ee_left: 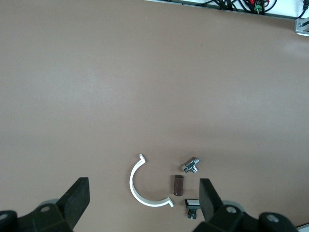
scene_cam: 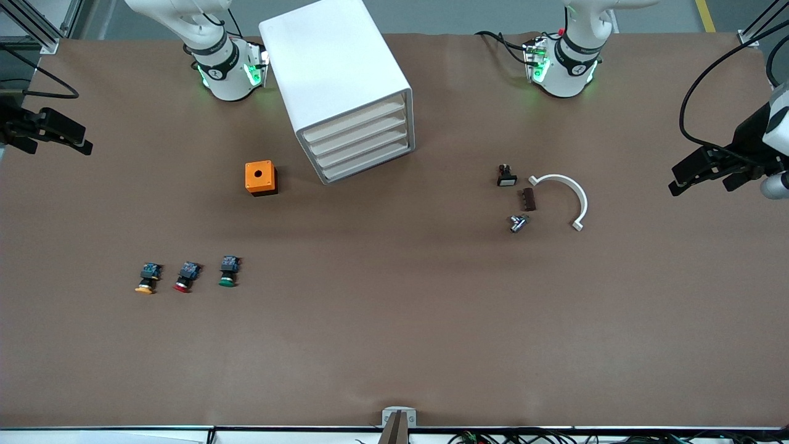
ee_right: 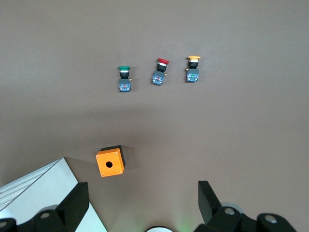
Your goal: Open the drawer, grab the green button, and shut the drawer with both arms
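The white cabinet [scene_cam: 336,74] stands between the two arm bases, and its four cream drawer fronts [scene_cam: 360,143] are all shut. It also shows in the right wrist view [ee_right: 43,193]. The green-capped button [scene_cam: 228,272] lies on the table nearer to the front camera, toward the right arm's end, and shows in the right wrist view [ee_right: 124,79]. My right gripper [scene_cam: 77,139] is open and empty, up over the right arm's end of the table. My left gripper [scene_cam: 678,179] is open and empty, up over the left arm's end.
A red-capped button [scene_cam: 185,277] and an orange-yellow-capped one [scene_cam: 148,279] lie beside the green one. An orange box [scene_cam: 261,177] sits beside the cabinet. A white half ring [scene_cam: 570,194], a brown piece [scene_cam: 529,199], a metal fitting [scene_cam: 518,222] and a small black part [scene_cam: 506,176] lie toward the left arm's end.
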